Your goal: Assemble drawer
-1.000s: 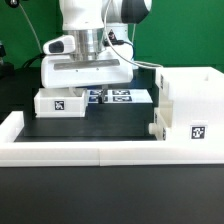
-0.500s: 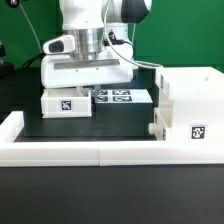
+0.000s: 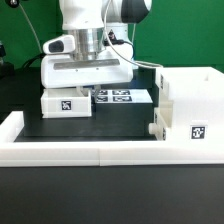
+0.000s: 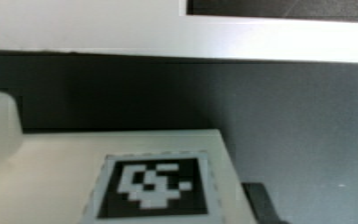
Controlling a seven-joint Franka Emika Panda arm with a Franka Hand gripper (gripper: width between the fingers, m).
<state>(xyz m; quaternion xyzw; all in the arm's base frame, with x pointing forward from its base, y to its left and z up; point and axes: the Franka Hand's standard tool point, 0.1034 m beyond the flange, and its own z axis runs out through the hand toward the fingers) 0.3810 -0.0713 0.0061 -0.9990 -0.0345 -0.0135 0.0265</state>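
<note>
A small white drawer tray (image 3: 65,104) with a square tag on its near wall sits on the black tabletop at the exterior view's left. My gripper (image 3: 84,88) hangs straight down onto the tray's right wall, one finger on each side of it, and the tray hides only one fingertip. In the wrist view the tray's tagged face (image 4: 155,186) fills the foreground, with a dark finger (image 4: 259,203) against its edge. The tall white housing (image 3: 192,98) stands at the exterior view's right, with a tag on its front. A small white part (image 3: 156,130) sits against its left side.
The marker board (image 3: 122,97) lies flat just right of the tray, under the arm. A low white rail (image 3: 80,150) edges the tabletop along the front and left. Cables hang behind the arm.
One second ago the tray sat a little further to the exterior view's left. It has shifted slightly right under the hand, and has stayed still for the last half second.
</note>
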